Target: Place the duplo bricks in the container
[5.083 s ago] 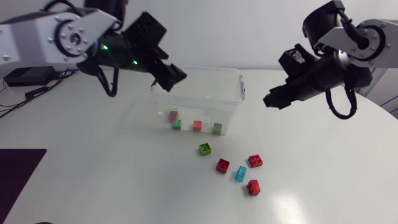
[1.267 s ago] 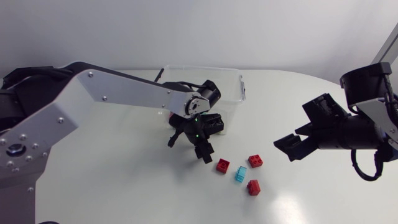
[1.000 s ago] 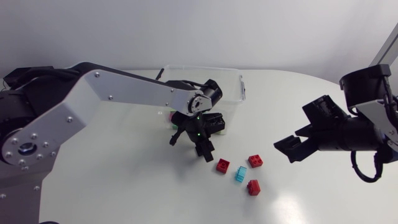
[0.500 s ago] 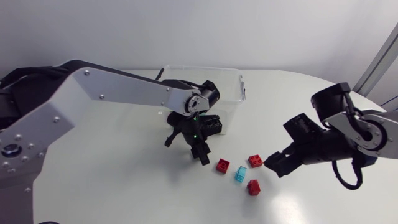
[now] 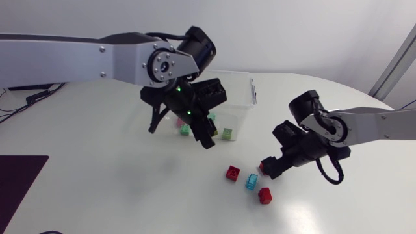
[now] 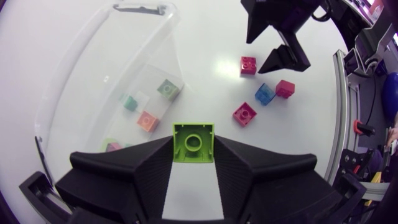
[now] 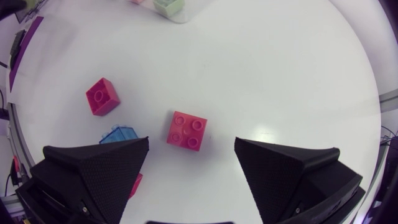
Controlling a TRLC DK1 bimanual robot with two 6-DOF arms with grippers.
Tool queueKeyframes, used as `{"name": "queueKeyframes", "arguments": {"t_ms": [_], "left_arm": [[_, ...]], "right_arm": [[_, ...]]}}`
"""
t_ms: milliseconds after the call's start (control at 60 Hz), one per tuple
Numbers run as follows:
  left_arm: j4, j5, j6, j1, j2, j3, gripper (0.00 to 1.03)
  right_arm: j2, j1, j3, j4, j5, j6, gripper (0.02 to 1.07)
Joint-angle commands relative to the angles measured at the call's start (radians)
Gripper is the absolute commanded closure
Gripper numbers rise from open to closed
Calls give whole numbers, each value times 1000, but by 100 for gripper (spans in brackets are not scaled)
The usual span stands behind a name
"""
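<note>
My left gripper [image 6: 193,163] is shut on a lime green brick [image 6: 193,142], held above the table just in front of the clear container [image 5: 244,97]. Several small bricks lie in the container [image 6: 74,99], among them an orange one [image 6: 147,120] and a green one [image 6: 168,88]. On the table ahead lie a red brick [image 5: 233,173], a clear blue brick [image 5: 251,181] and another red brick [image 5: 264,195]. My right gripper [image 7: 191,146] hangs open, low over a fourth red brick [image 7: 186,130] that sits between its fingers untouched.
The container's front wall stands close to my left gripper [image 5: 208,138]. The loose bricks cluster tightly beside my right gripper [image 5: 272,168]. A dark mat [image 5: 16,182] lies at the table's front left corner.
My left gripper closed on the lime brick and rose with it toward the container. My right arm moved left and down until its fingers straddled the red brick.
</note>
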Motion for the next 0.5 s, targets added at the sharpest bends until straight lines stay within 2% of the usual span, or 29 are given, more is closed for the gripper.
{"name": "queueKeyframes", "arguments": {"t_ms": [0,150,300,400,483], "left_arm": [[17,4,-27,24,-46,-7,68],[80,4,-48,66,-94,7,68],[182,4,-84,107,-114,1,67],[274,4,-111,130,-112,-15,67],[347,4,-133,153,-95,-24,67]], "right_arm": [[57,16,22,21,16,32,8],[115,44,44,41,44,50,10],[150,67,64,48,67,70,20],[161,79,70,56,93,78,28],[172,85,73,56,105,80,39]]}}
